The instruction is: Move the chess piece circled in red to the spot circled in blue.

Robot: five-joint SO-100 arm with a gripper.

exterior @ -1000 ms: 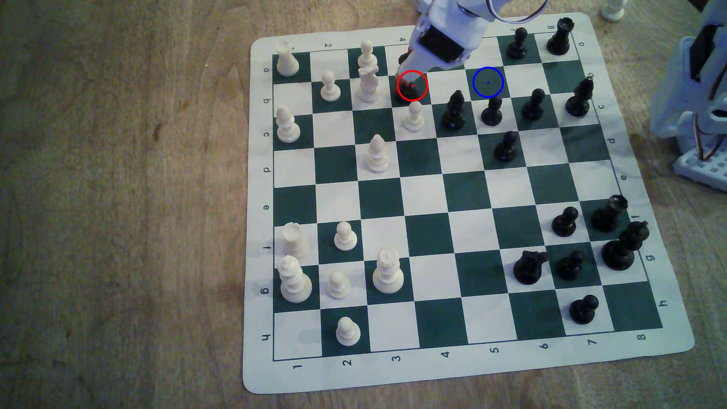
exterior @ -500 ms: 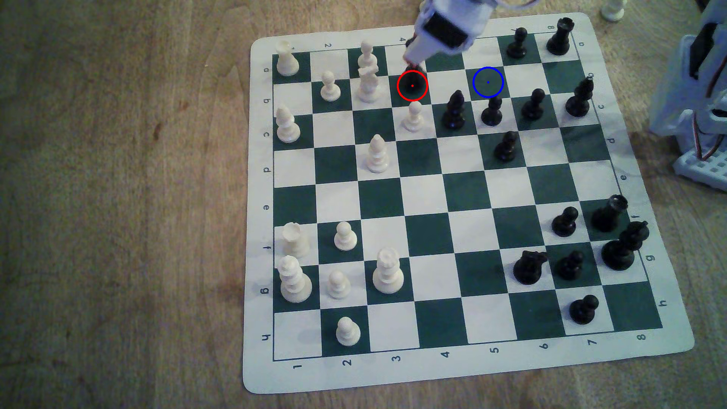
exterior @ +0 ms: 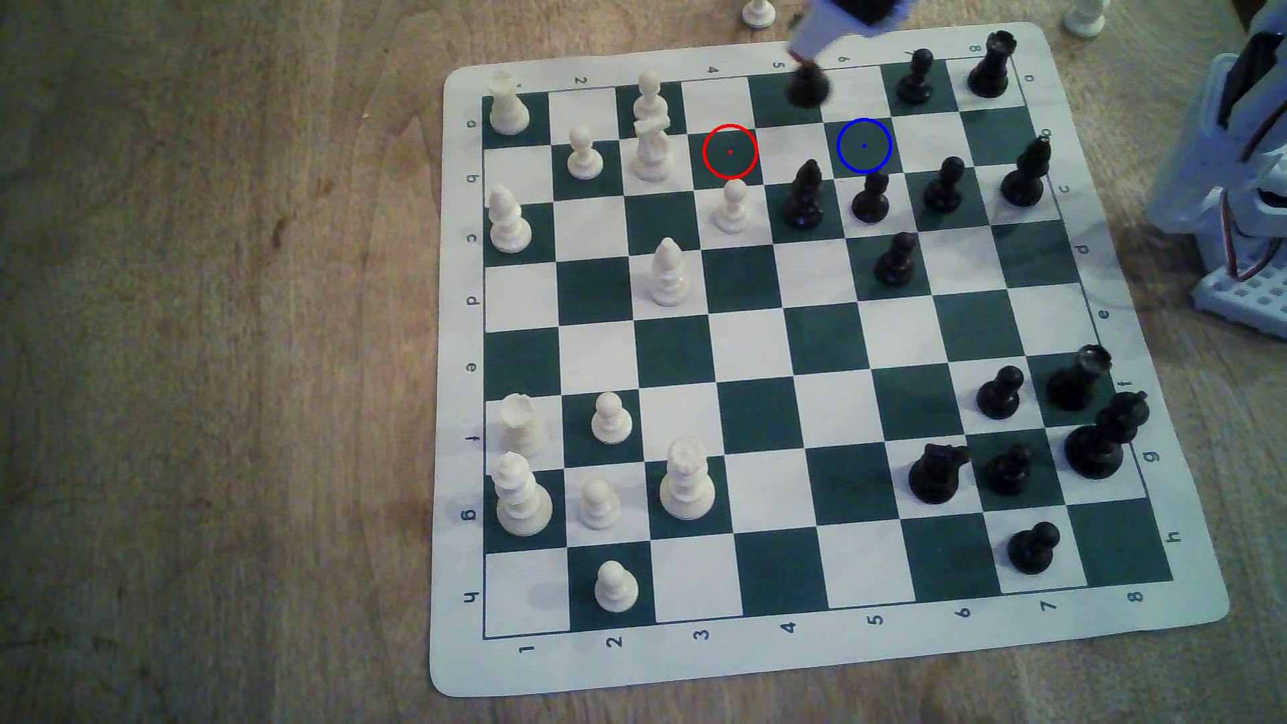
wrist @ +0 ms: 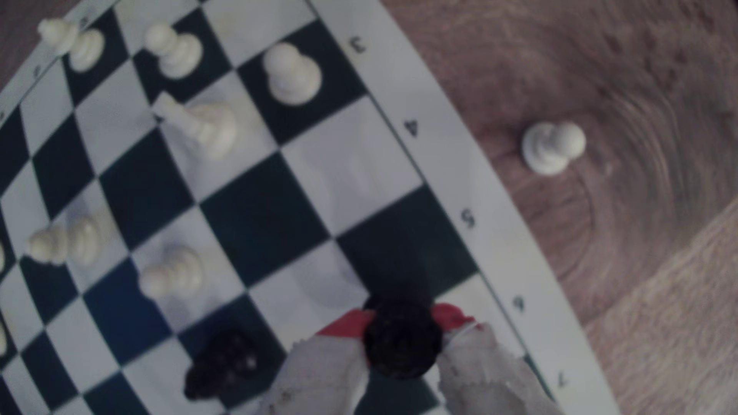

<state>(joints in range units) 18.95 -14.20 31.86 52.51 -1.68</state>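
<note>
Gripping black piece [exterior: 808, 86] [wrist: 401, 339] between red-tipped fingers [wrist: 453, 315], claw [exterior: 806, 64] [wrist: 401, 327] holds it above far board edge, between red-ringed square [exterior: 729, 151] and blue-ringed square [exterior: 863, 145].

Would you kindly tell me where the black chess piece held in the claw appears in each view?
Exterior view: the chess piece hangs from the claw near the board's far edge, between the printed 5 and 6.
Wrist view: the chess piece sits between the red-tipped fingers.
Shared landmark: the white pawn standing off the board.
</note>
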